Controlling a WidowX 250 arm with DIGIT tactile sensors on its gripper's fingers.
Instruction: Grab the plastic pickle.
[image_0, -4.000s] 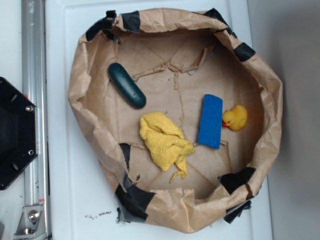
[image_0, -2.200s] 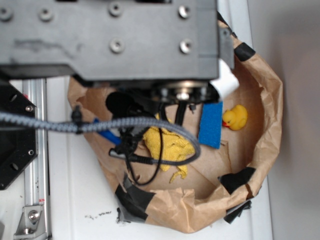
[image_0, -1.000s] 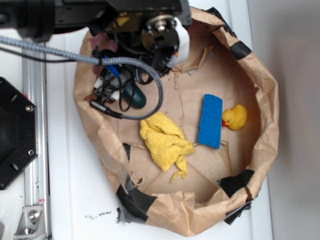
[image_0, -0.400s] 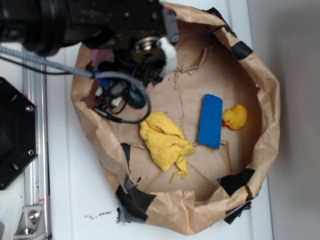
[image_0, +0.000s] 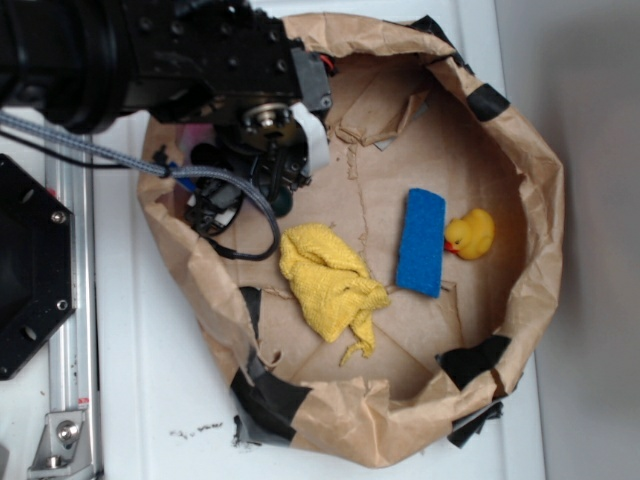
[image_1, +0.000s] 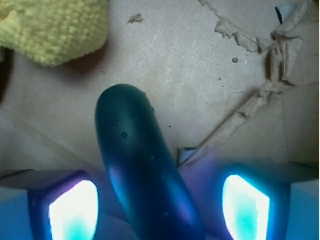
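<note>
The plastic pickle (image_1: 142, 175) lies on the brown paper floor of the paper-lined basin (image_0: 540, 200), toward its left side, and the gripper (image_1: 159, 206) hangs low over it with the jaws spread — one glowing pad (image_1: 73, 206) on each side, neither one touching the toy as far as I can see.

The pickle runs lengthwise between the pads but sits nearer the left one, so the close could nudge it sideways before both pads meet it. It is smooth and rounded — if the jaws catch it high on the curve, I'd expect it to squirt out. The yellow cloth (image_1: 52, 27) lies near its far tip, clear of the jaws. From the overhead view the arm hides the toy, and the dangling cable (image_0: 230, 195) hangs close to the crumpled paper wall, which it might snag.
</note>
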